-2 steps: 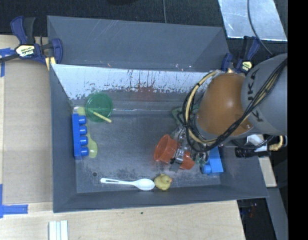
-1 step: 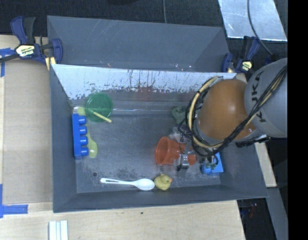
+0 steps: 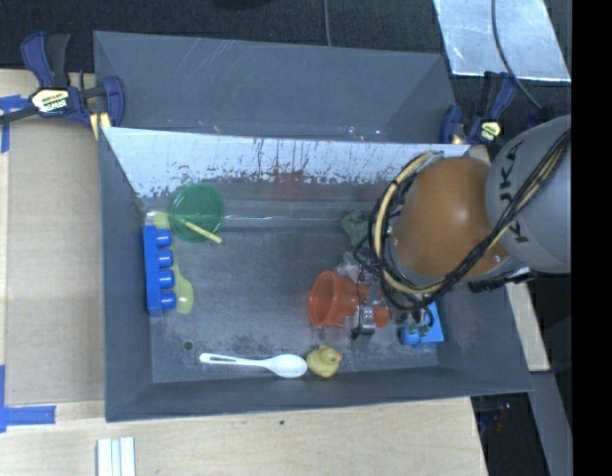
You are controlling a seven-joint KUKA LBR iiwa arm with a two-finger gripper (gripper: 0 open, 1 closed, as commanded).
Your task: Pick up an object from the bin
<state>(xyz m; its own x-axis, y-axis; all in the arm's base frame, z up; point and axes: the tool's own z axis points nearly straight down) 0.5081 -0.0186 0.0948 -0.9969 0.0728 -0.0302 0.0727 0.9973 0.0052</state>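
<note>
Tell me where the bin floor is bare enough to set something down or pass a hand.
Barest: the middle floor, between the blue block at left, green lid behind, orange cup at right and white spoon in front. Crowded: front right, where the pincer, cup and a small blue piece bunch together.

Dark lettering noted on grey arm housing (image 3: 529, 201) at 3 o'clock, partly crossed by cables; only "K" made out. Nothing else readable.
</note>
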